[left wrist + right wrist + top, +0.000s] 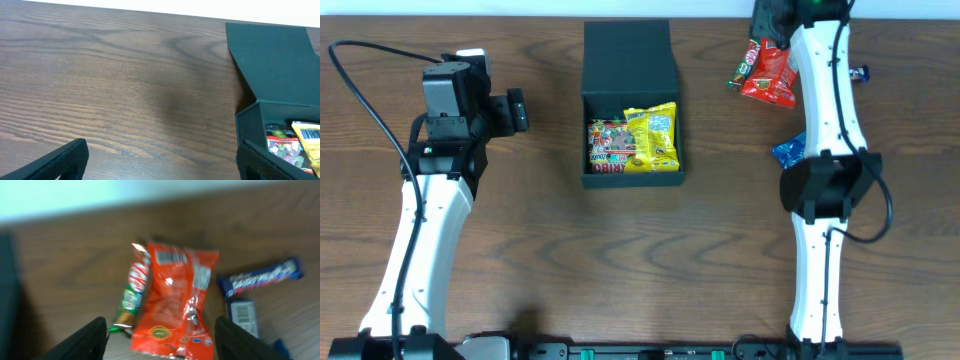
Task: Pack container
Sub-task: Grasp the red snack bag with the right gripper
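Note:
The black box (631,182) sits at top centre with its flap lid (630,55) folded open behind it. Inside lie a yellow snack packet (653,138) and a red and green packet (608,145). The box also shows in the left wrist view (252,125). My left gripper (517,110) is open and empty, left of the box. My right gripper (160,340) is open above a red snack packet (175,297) at the back right, with nothing held. A red and green bar (132,287) lies beside the red packet.
A dark blue bar (260,277) and a blue packet (243,317) lie right of the red packet. Another blue packet (787,151) shows beside my right arm in the overhead view. The table's far edge runs just behind the snacks.

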Robot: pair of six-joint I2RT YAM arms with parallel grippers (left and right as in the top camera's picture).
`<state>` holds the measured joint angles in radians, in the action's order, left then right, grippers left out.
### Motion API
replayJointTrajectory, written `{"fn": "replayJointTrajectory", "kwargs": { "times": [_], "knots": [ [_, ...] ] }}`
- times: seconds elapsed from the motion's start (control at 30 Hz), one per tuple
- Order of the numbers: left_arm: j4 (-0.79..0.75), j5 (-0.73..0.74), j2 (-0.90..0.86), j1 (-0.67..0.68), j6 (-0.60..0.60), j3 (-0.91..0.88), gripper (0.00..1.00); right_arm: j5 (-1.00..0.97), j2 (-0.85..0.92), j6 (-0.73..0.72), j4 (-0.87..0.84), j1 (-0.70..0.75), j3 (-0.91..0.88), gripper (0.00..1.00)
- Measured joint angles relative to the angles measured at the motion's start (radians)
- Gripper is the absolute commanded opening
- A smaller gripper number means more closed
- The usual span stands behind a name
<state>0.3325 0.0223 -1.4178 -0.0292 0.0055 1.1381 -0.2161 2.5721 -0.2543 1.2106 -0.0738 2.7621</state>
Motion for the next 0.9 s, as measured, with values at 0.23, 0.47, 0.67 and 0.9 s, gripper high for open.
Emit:
{"fn": "replayJointTrajectory", "kwargs": {
  "times": [0.23,0.47,0.67,0.9],
  "knots": [
    [0.0,0.0,0.0,0.0,0.002,0.0,0.96,0.07,0.141,-0.047,0.005,0.086,-0.031,0.67],
    [-0.008,0.0,0.0,0.0,0.002,0.0,0.95,0.136,0.158,-0.074,-0.002,0.103,-0.031,0.63],
    [-0.013,0.0,0.0,0.0,0.002,0.0,0.95,0.178,0.178,-0.08,-0.018,0.103,-0.031,0.6],
    [-0.015,0.0,0.0,0.0,0.002,0.0,0.95,0.195,0.197,-0.098,-0.018,0.103,-0.031,0.36]
  ]
}}
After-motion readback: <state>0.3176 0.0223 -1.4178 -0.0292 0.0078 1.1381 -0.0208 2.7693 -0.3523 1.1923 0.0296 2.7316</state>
